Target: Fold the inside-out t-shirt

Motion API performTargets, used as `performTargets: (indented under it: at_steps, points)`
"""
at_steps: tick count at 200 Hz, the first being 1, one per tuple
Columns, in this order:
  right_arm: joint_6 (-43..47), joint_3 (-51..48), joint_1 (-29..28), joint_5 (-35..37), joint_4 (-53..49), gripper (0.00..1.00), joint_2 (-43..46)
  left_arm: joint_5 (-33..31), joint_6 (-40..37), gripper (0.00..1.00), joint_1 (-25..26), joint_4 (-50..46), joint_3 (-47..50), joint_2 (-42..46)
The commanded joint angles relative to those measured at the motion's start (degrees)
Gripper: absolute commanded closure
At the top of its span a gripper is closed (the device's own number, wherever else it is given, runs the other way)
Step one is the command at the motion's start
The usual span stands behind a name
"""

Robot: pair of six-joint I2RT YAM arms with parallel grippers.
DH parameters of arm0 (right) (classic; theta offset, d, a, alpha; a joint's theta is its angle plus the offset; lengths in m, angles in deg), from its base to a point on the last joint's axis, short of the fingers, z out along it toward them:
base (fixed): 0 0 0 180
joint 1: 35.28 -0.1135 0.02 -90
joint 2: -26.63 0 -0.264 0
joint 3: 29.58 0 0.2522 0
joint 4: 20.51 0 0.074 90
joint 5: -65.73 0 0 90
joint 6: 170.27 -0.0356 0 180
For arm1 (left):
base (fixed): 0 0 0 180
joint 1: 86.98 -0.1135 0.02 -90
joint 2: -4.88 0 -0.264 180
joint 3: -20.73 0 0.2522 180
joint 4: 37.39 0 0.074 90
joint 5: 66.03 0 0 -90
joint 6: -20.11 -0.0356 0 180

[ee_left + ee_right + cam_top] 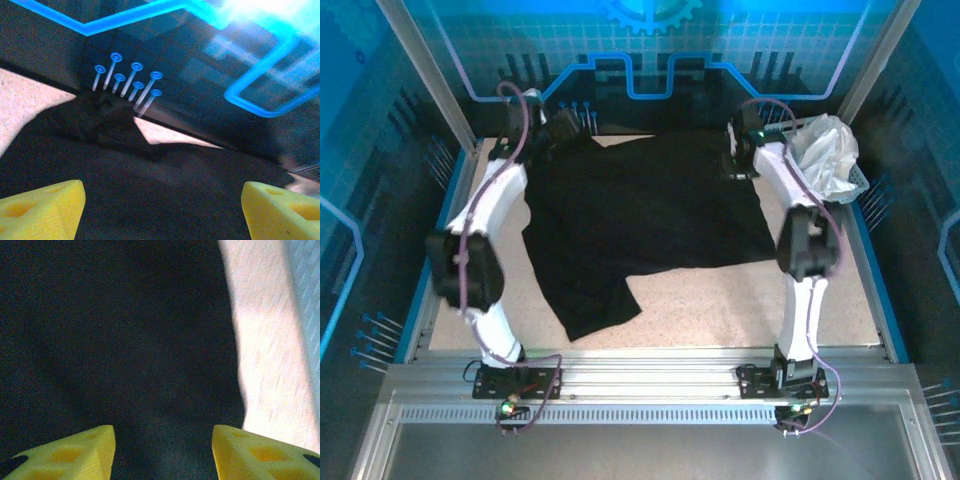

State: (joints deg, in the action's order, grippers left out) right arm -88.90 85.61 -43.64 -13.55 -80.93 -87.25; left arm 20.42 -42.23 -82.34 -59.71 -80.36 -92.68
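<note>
Across the far half of the table [740, 300], the inside-out t-shirt [650, 210] lay spread as a broad black sheet. It reached from the far-left corner almost to the far-right one. Its right side and near-right edge looked fairly straight. On the near-left a loose flap, perhaps a sleeve or a hem corner, ran out at an angle toward the near edge and ended in a broad, nearly straight edge. The fabric was uniformly dark in the overhead view, so layers could not be counted and seams could not be made out.

The left gripper [558, 125] hung over the shirt's far-left corner. Its wrist view showed yellow fingers [42, 207] set wide apart with nothing between them, above rumpled cloth at the table's far edge. The right gripper [741, 160] sat over the far-right corner of the shirt. Its fingers [75, 455] were also parted, with only flat black fabric beneath and bare table surface to the right. Neither gripper held anything.

A crumpled white plastic bag rested in a basket at the far-right corner, just clear of the shirt.

Judged from this layout, the work was at most partly done. The garment seemed laid out and roughly squared, possibly with one fold made. The stray near-left flap remained to be brought in, and the wide sheet remained to be folded into a compact stack.
</note>
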Motion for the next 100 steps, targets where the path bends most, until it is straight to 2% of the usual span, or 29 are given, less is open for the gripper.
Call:
performTargets:
  at_steps: [1, 20, 43, 81, 100]
  points:
    - [-2.9, -17.4, 5.8, -4.9, 4.6, 0.41, 12.7, 4.5, 8.1, 0.18, 4.7, 7.3, 16.5, 9.9]
    - [-3.7, -27.5, 9.8, -4.6, 3.9, 0.39, 16.7, 5.6, 8.6, 0.18, 9.0, 4.0, 26.3, 16.6]
    - [-5.6, -34.1, 15.1, -6.0, 5.1, 0.38, 16.1, 6.8, 9.4, 0.18, 12.8, 1.2, 35.3, 22.3]
    - [-6.3, -34.1, 18.0, -7.3, 6.8, 0.39, 10.4, 7.1, 6.5, 0.18, 16.5, -7.1, 42.1, 26.8]
    - [-6.5, -33.2, 18.0, -9.6, 6.9, 0.45, 7.9, 6.9, 7.3, 0.17, 17.8, -10.2, 44.6, 27.9]
